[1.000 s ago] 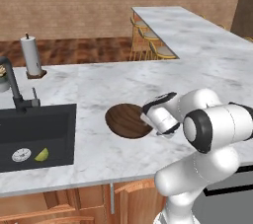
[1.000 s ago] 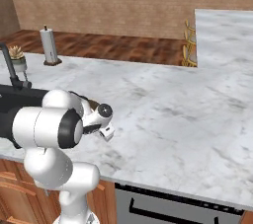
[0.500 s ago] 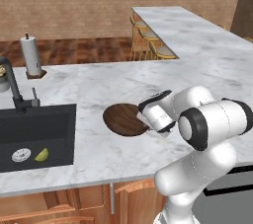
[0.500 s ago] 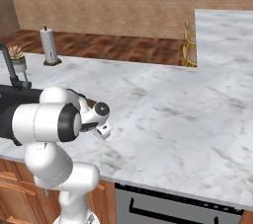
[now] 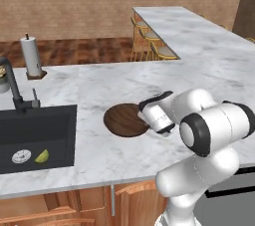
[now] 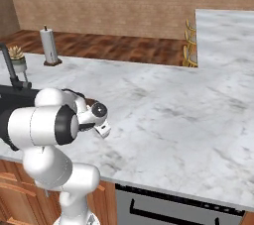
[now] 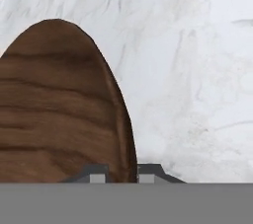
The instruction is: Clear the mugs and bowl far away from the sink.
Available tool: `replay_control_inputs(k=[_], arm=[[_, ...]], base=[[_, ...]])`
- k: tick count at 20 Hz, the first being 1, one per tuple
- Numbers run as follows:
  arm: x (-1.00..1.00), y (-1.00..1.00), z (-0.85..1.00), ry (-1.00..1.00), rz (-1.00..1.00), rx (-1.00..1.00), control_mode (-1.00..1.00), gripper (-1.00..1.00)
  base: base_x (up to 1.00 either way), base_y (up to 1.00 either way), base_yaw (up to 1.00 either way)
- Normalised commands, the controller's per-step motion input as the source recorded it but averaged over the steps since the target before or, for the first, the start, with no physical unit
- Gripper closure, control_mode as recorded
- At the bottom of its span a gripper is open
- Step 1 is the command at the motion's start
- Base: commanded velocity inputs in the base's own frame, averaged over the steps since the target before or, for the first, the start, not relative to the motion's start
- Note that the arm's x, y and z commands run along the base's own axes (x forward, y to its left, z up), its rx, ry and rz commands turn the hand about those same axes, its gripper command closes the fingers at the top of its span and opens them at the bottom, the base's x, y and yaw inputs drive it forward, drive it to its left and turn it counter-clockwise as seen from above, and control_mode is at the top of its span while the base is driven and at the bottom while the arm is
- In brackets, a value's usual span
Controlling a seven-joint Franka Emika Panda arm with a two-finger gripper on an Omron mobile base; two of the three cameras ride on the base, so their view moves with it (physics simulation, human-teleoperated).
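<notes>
Dark wood-grain, round and shallow, the bowl (image 5: pixel 124 119) lies on the veined white marble worktop (image 5: pixel 99 85), about midway between its front and back edges, just right of the matte black sink (image 5: pixel 35 133). The gripper (image 7: pixel 122 172) is nearly closed, pinching the bowl's right rim.

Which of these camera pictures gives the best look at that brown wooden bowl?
The left base view: the whole round bowl sits on the counter beside the sink. The hand view shows its wood grain and rim close up, cropped. In the right base view the arm hides nearly all of it.
</notes>
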Motion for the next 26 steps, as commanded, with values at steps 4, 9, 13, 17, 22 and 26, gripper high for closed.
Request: replay_control_inputs(k=[4,9,13,17,22,26], arm=[[-0.15,-0.08,0.4,0.0,-0.17,0.0,-1.0,1.0],[-0.27,-0.1,0.66,0.0,-0.25,0.0,-1.0,1.0],[-0.17,-0.09,0.9,0.11,-0.35,0.0,-1.0,1.0],[-0.39,-0.29,1.0,0.03,-0.05,0.0,-1.0,1.0],[-0.16,-0.3,1.0,0.08,0.0,0.01,-1.0,1.0],[-0.04,-0.31,1.0,0.16,0.0,0.05,-1.0,1.0]], base=[[0.0,0.0,0.0],[0.0,0.0,0.0],[0.0,0.0,0.0],[0.0,0.0,0.0],[0.0,0.0,0.0],[0.0,0.0,0.0]])
